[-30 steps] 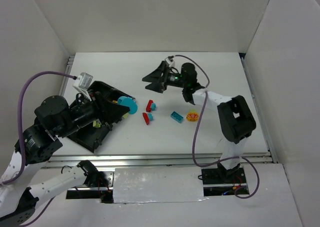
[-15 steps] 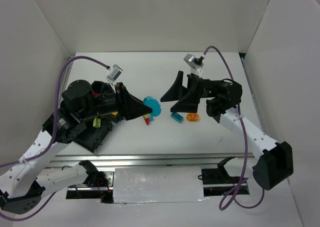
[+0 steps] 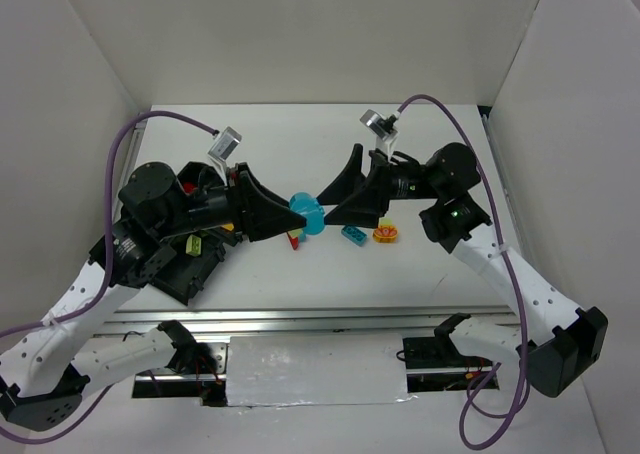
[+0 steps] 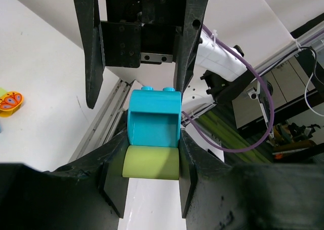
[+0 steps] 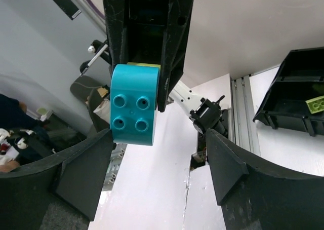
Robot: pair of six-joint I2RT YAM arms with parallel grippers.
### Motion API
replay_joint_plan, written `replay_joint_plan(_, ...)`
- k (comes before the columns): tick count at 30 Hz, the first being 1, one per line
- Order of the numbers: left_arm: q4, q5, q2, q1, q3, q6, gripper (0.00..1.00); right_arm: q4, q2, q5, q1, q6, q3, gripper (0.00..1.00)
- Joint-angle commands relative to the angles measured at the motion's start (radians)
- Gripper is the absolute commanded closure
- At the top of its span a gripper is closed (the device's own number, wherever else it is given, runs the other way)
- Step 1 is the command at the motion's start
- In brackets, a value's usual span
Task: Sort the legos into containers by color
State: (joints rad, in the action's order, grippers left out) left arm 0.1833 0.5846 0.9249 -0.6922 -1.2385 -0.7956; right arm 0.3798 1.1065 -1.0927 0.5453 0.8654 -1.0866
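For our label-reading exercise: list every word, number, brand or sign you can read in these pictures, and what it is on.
None can be read.
The orange brick bears a printed pattern, not letters.
The blue brick and black tray show no writing.

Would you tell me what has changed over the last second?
The left tool carried the cyan brick from the tray to mid-table, still gripped. The right tool swung in from the far side, its open jaws now either side of it. The orange piece stayed put.
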Motion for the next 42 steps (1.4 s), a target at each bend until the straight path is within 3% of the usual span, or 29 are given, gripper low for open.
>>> replay_joint_plan(1,-0.105,0.029,0.006,-0.009,0.007,-0.028,1.0,0.112,0.003,0.013,0.021,0.046,0.007,0.2)
replay_joint_plan(8,-0.09,-0.002,0.006,-0.009,0.007,-0.022,1.0,0.315,0.033,-0.018,0.051,0.22,0.044,0.25)
replay_joint_plan(15,-0.027,-0.045,0.02,-0.007,0.001,0.018,1.0,0.35,0.059,-0.004,0.107,0.241,0.03,0.32)
replay_joint_plan(22,0.11,-0.149,0.011,-0.009,-0.018,0.079,1.0,0.409,0.07,-0.033,0.105,0.296,0.051,0.32)
replay_joint_plan(27,0.168,-0.187,0.017,-0.007,-0.036,0.117,1.0,0.725,0.131,-0.085,0.105,0.501,0.071,0.3)
replay_joint_plan(28,0.171,-0.183,0.017,-0.007,-0.041,0.121,1.0,0.735,0.148,-0.081,0.105,0.532,0.068,0.34)
replay_joint_plan(29,0.165,-0.18,0.015,-0.007,-0.041,0.121,1.0,0.708,0.153,-0.081,0.105,0.526,0.065,0.5)
replay_joint_plan(32,0.153,-0.174,0.011,-0.007,-0.036,0.116,1.0,0.618,0.139,-0.052,0.105,0.46,0.071,0.83)
replay_joint_plan(34,0.151,-0.172,0.006,-0.007,-0.035,0.114,1.0,0.553,0.121,-0.036,0.105,0.384,0.062,0.88)
replay_joint_plan(35,0.148,-0.167,0.006,-0.007,-0.033,0.111,1.0,0.474,0.112,-0.03,0.107,0.354,0.059,0.99)
replay_joint_plan(36,0.143,-0.158,0.006,-0.007,-0.03,0.108,0.99,0.437,0.107,-0.026,0.107,0.301,0.05,1.0)
replay_joint_plan(37,0.142,-0.155,0.008,-0.007,-0.032,0.107,0.87,0.412,0.096,-0.019,0.107,0.282,0.05,1.0)
replay_joint_plan(39,0.14,-0.152,0.008,-0.007,-0.036,0.104,0.78,0.384,0.09,-0.016,0.107,0.262,0.053,1.0)
replay_joint_plan(42,0.134,-0.15,0.006,-0.007,-0.038,0.099,0.55,0.39,0.09,-0.013,0.107,0.264,0.059,1.0)
